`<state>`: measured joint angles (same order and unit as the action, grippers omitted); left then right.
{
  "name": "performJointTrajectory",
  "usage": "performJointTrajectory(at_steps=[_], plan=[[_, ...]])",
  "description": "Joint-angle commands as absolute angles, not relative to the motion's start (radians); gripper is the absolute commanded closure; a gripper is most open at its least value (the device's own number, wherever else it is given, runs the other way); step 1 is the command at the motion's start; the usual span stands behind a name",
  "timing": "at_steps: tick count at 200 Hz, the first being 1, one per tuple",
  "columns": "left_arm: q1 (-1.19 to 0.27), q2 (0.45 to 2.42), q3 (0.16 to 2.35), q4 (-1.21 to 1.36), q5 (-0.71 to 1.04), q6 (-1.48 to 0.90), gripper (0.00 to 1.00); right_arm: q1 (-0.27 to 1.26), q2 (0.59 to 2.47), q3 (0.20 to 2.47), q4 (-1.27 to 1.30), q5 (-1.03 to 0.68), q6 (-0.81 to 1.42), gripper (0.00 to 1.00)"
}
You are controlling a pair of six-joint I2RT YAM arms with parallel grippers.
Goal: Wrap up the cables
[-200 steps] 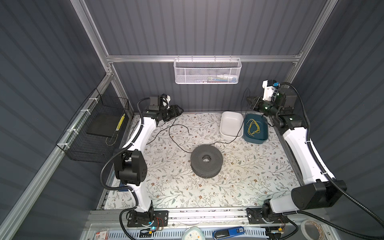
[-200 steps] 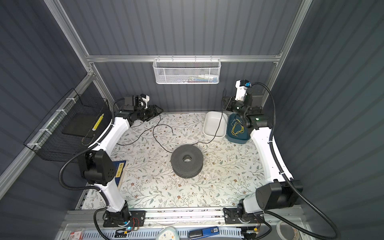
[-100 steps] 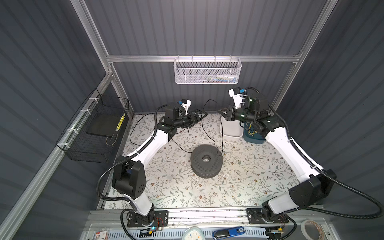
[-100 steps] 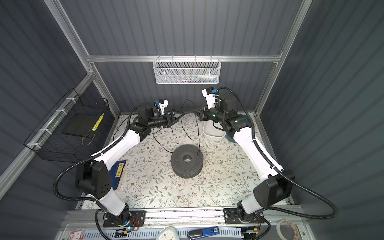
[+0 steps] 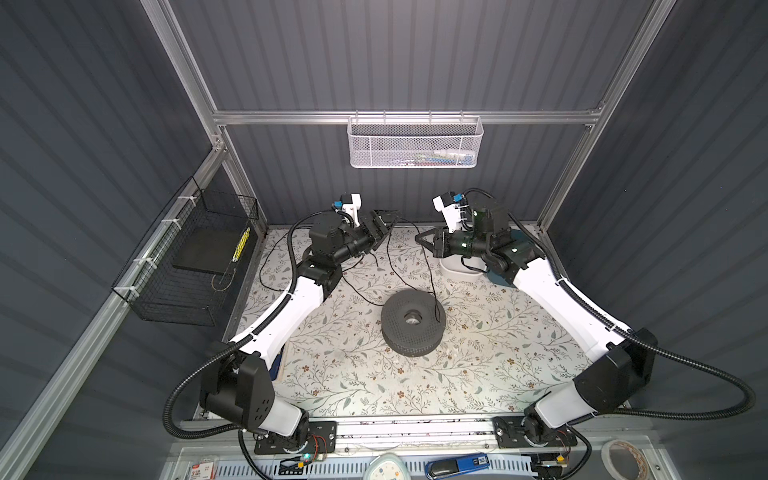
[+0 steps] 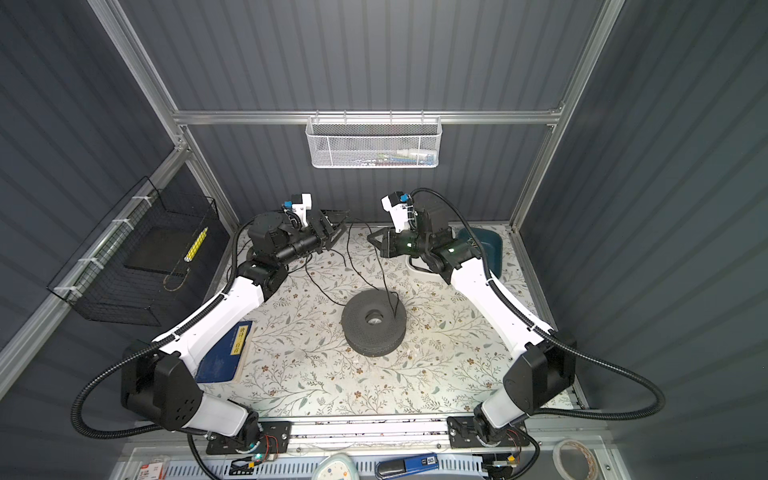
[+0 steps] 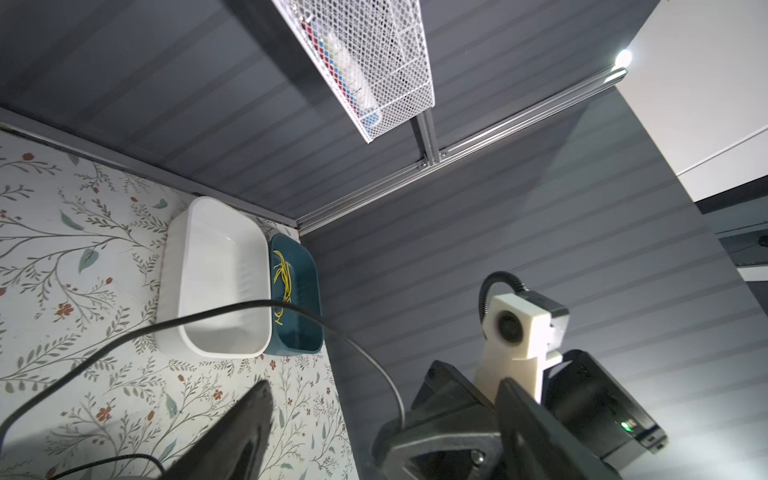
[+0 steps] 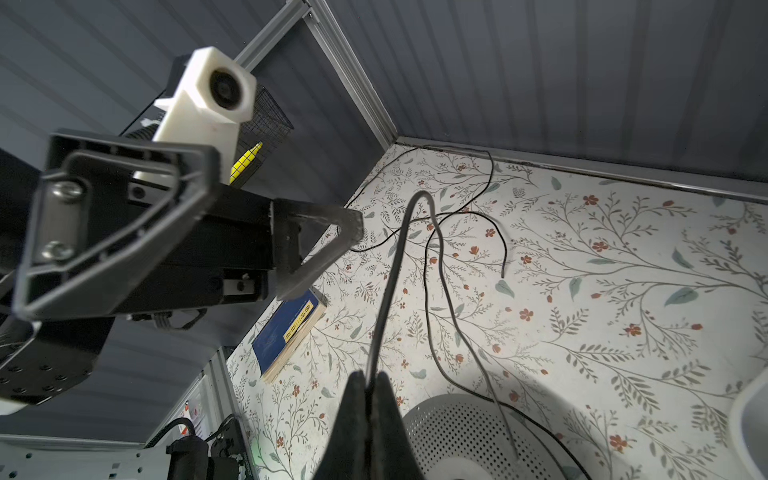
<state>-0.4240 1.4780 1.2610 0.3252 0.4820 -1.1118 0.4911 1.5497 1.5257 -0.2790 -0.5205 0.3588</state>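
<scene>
Both top views look down from high on the whole floral table (image 5: pixel 498 353); the low wrist cameras face the white bin (image 7: pixel 224 270) (left) and the wire basket (image 8: pixel 268 114) (right).

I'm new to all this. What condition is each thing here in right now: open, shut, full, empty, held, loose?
cable: raised in a loop, rest slack on the table, not wound.
left fingers: open wide, holding nothing.
right fingers: shut, pinching the cable.
grey spool: lying flat, bare, one cable strand draped over it.
white tub: empty.
teal tub: holds yellow wire.
blue book: closed, flat.
</scene>
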Motion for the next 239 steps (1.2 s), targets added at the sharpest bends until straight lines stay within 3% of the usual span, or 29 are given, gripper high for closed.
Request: performJointTrajectory(at_steps=[1, 47, 81, 116, 151, 207, 223, 239], plan=[[-0.425, 1.482, 1.257, 0.356, 0.485, -1.131, 0.15, 0.507, 1.572, 1.540, -0.267, -0.533, 0.358, 1.00], [-0.429, 1.565, 1.276, 0.393, 0.541, -1.151, 0.13, 0.563, 1.588, 1.534, -0.269, -0.524, 0.336, 1.00], [-0.435, 1.577, 1.275, 0.385, 0.559, -1.149, 0.24, 0.573, 1.593, 1.526, -0.264, -0.512, 0.335, 1.00], [-0.436, 1.585, 1.274, 0.376, 0.559, -1.121, 0.52, 0.590, 1.591, 1.510, -0.248, -0.536, 0.346, 1.00], [-0.434, 1.574, 1.325, 0.277, 0.534, -1.014, 1.00, 0.608, 1.558, 1.417, -0.228, -0.539, 0.345, 1.00], [-0.427, 1.557, 1.440, 0.179, 0.524, -0.906, 1.00, 0.617, 1.548, 1.266, -0.152, -0.567, 0.399, 0.93], [-0.425, 1.550, 1.450, 0.168, 0.523, -0.892, 1.00, 0.620, 1.546, 1.238, -0.139, -0.565, 0.408, 1.00], [-0.423, 1.538, 1.453, 0.157, 0.522, -0.876, 1.00, 0.620, 1.536, 1.206, -0.123, -0.544, 0.417, 1.00]])
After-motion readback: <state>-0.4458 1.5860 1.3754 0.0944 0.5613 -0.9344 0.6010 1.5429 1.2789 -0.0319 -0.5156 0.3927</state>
